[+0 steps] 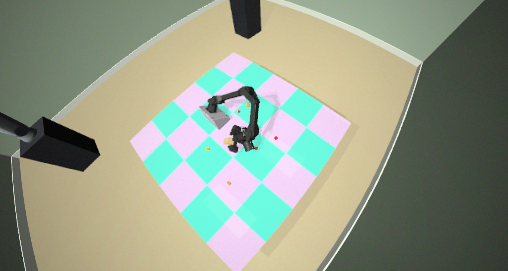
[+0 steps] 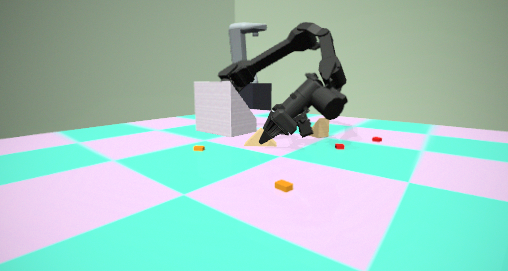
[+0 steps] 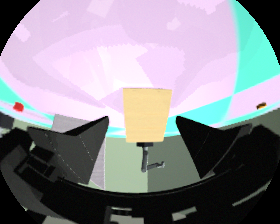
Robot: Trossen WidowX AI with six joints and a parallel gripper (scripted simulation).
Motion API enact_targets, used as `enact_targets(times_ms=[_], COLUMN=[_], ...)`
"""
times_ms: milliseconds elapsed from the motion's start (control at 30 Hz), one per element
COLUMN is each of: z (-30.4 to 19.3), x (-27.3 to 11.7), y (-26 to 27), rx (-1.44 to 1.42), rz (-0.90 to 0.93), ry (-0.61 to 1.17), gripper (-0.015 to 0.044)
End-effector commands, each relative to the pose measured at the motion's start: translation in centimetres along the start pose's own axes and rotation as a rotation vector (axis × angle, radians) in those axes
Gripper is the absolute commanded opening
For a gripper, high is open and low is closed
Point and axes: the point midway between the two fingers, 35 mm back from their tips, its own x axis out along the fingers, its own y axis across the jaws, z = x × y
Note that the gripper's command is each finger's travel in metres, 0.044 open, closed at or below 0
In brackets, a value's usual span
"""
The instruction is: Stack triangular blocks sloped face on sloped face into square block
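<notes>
A tan triangular block (image 1: 228, 141) (image 2: 253, 139) (image 3: 147, 107) rests on the table with its ridge up. My gripper (image 1: 232, 140) (image 2: 284, 136) (image 3: 143, 119) is open and low at this block. In the wrist view the block shows between the two spread fingers, with a gap on each side. In the exterior view the near finger covers part of it; whether a finger touches it I cannot tell. The second tan triangular block (image 2: 321, 128) stands behind and right of the gripper in the exterior view. It is hidden under the arm in the top view.
Small orange bricks (image 1: 208, 148) (image 2: 283, 186) and small red bricks (image 1: 275, 138) (image 2: 339, 146) lie scattered around. One red brick (image 1: 256, 148) lies close beside the gripper. A pale grey wedge-shaped stand (image 1: 218, 119) (image 2: 214, 108) is under the arm's base, near the first block.
</notes>
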Motion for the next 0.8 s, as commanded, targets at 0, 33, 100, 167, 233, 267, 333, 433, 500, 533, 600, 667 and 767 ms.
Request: enact_targets(times_ms=[0, 33, 100, 167, 233, 267, 333, 433, 500, 533, 600, 667, 767], z=[-0.03, -0.03, -0.03, -0.03, -0.03, -0.03, -0.03, -0.03, -0.03, -0.03, -0.03, -0.03, -0.03], x=[0.39, 0.39, 0.39, 0.39, 0.26, 0.26, 0.26, 0.26, 0.26, 0.26, 0.26, 0.26, 0.26], y=[-0.08, -0.1, -0.1, -0.1, -0.1, -0.1, -0.1, -0.1, -0.1, -0.1, -0.1, -0.1, -0.1], rx=[0.006, 0.006, 0.006, 0.006, 0.001, 0.001, 0.001, 0.001, 0.001, 0.001, 0.001, 0.001, 0.001], rz=[0.001, 0.001, 0.001, 0.001, -0.001, -0.001, -0.001, -0.001, -0.001, -0.001, -0.001, -0.001, -0.001], ry=[-0.003, -0.003, -0.003, -0.003, -0.001, -0.001, -0.001, -0.001, -0.001, -0.001, -0.001, -0.001, -0.001], gripper=[0.044, 0.044, 0.044, 0.044, 0.0414, 0.0387, 0.0335, 0.0256, 0.0204, 0.0177, 0.0164, 0.0151, 0.0111])
